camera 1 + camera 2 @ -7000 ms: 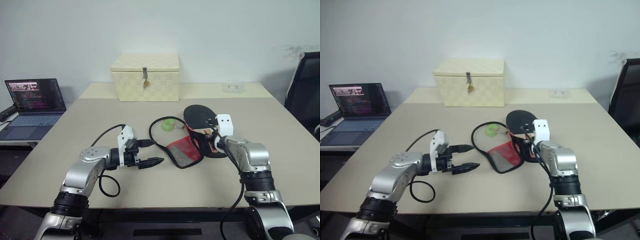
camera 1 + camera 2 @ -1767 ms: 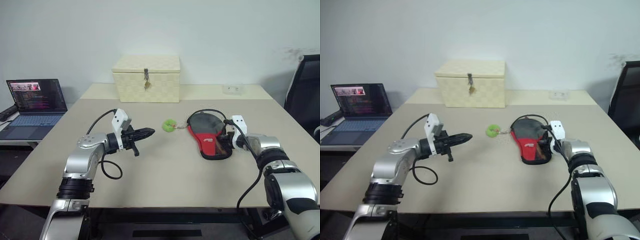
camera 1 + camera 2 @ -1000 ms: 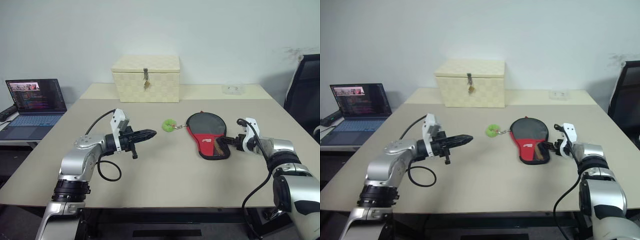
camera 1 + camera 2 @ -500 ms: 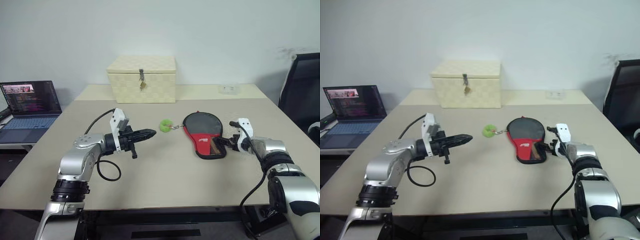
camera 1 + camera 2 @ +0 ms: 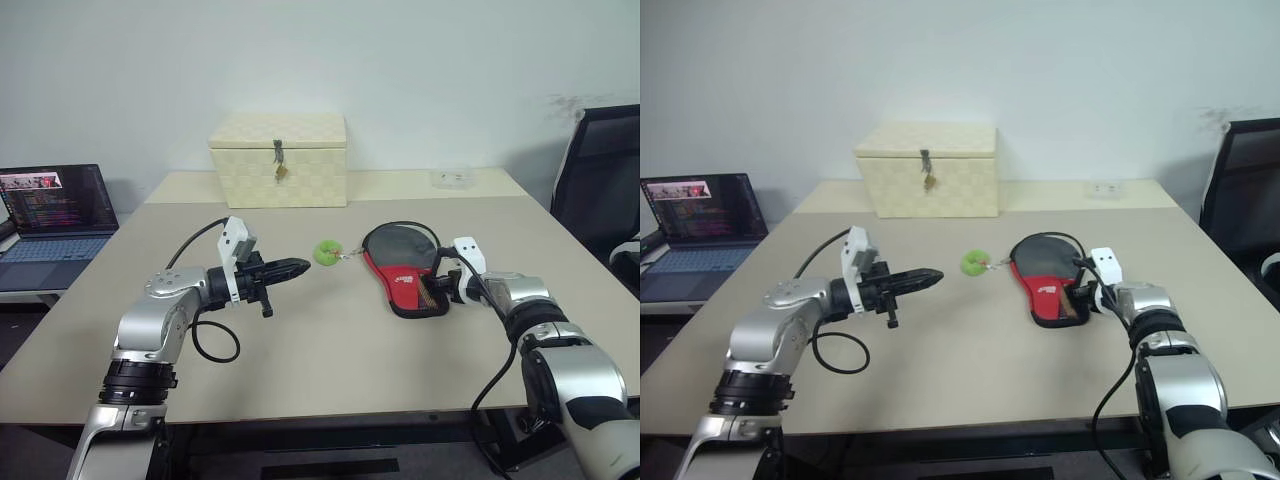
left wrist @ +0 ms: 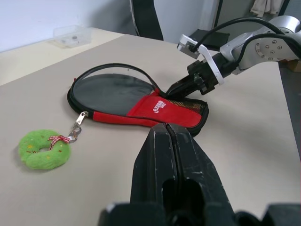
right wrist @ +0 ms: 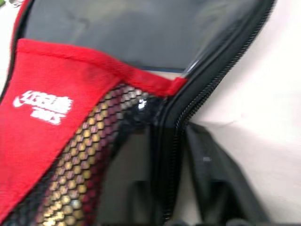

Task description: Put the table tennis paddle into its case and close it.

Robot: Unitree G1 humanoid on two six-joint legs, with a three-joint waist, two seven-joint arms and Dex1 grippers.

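The case (image 5: pixel 398 262) lies on the table, black with a red panel and white logo, its mesh pocket toward my right arm. Through the mesh (image 7: pixel 70 188) shows the pale wood of the table tennis paddle's handle; the paddle's dark blade shows through the clear window. The zip edge (image 7: pixel 221 70) gapes along one side, and its black rim arches up over the round end. My right gripper (image 5: pixel 437 285) is at the handle end, shut on the zip edge there. My left gripper (image 5: pixel 303 265) hovers shut and empty to the left, pointing at the case.
A green plush ring (image 5: pixel 327 251) hangs on the zip pull left of the case. At the table's back stand a cream woven box (image 5: pixel 278 160) and a small clear container (image 5: pixel 452 177). A laptop (image 5: pixel 45 205) sits far left, and a black chair (image 5: pixel 600 170) far right.
My right gripper has slid left onto the case's handle end and shut on its zip edge, lifting the rim. The left arm has kept still. The camera has shifted a little.
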